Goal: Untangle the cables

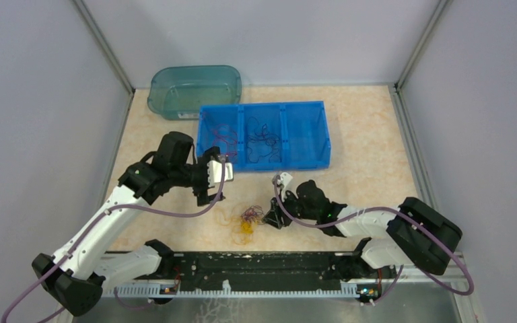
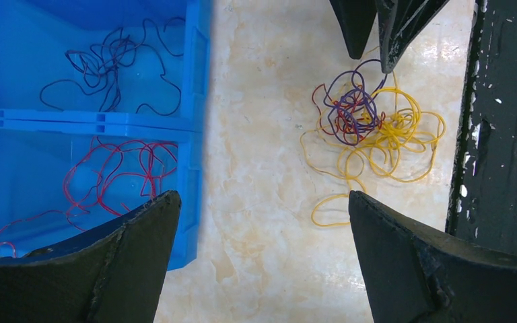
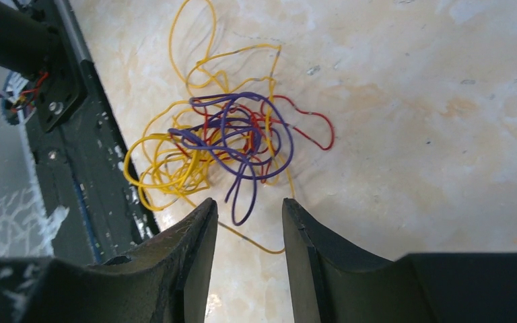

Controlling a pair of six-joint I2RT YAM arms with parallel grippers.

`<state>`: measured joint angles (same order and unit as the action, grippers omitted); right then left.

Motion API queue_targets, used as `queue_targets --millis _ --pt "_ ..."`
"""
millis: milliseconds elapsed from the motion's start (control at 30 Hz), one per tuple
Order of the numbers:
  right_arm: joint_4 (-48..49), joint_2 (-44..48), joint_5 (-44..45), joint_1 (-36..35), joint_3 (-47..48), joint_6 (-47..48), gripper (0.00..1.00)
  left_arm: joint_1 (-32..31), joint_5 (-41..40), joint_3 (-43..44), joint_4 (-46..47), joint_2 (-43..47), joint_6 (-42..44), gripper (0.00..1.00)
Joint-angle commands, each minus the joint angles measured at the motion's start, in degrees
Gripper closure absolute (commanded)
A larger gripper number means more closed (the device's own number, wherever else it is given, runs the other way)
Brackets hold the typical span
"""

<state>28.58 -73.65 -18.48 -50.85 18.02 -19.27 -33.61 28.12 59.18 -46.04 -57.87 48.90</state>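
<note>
Your left fingers (image 2: 128, 249) are spread wide with nothing between them, hovering by the near left corner of the blue bin (image 1: 309, 145). On the other side, your right fingers (image 3: 188, 256) stand at a narrow gap, down low over the tabletop (image 1: 370, 168) and pointed straight at the tangle of cables (image 1: 248, 219). In the right wrist view, a purple loop (image 3: 241, 222) from the tangle reaches into the gap between the two tips, but neither finger presses on it, so nothing is gripped there. The tangle lies on the tabletop between your two arms, near the black rail (image 1: 256, 266) at the near edge and well apart from the bin. At its middle is a knot of purple and red strands. Yellow loops (image 2: 390, 145) sprawl out around the knot, mostly toward the rail, and one red strand (image 3: 309, 128) arcs out on the side away from the rail. In the bin, loose red cables (image 2: 114, 168) lie in the left compartment and dark purple ones (image 2: 108, 67) lie in the middle compartment, both lots spread out in squiggles. A teal tub (image 1: 195, 87) sits behind the bin, toward the far left corner
</note>
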Motion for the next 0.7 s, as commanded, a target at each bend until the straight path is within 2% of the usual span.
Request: queue_targets --millis 0,67,200,433,667 --pt "8.74 0.20 -6.13 -0.48 -0.68 -2.52 0.59 0.20 1.79 2.27 -0.01 0.41 0.23 0.00" --pt "10.20 -1.15 -7.95 -0.48 -0.80 -3.39 0.63 0.16 1.78 2.54 -0.03 0.33 0.24 0.00" --pt "11.51 -1.76 -5.90 -0.54 -1.23 -3.86 0.74 0.21 1.76 2.61 -0.22 0.34 0.19 0.00" --pt "8.12 5.62 0.48 -0.41 -0.45 -2.45 0.98 0.21 2.68 2.78 -0.47 0.65 0.02 0.00" --pt "5.74 12.03 -0.95 -0.42 5.53 -1.30 1.00 0.20 6.86 2.13 1.12 1.04 -5.49 0.00"
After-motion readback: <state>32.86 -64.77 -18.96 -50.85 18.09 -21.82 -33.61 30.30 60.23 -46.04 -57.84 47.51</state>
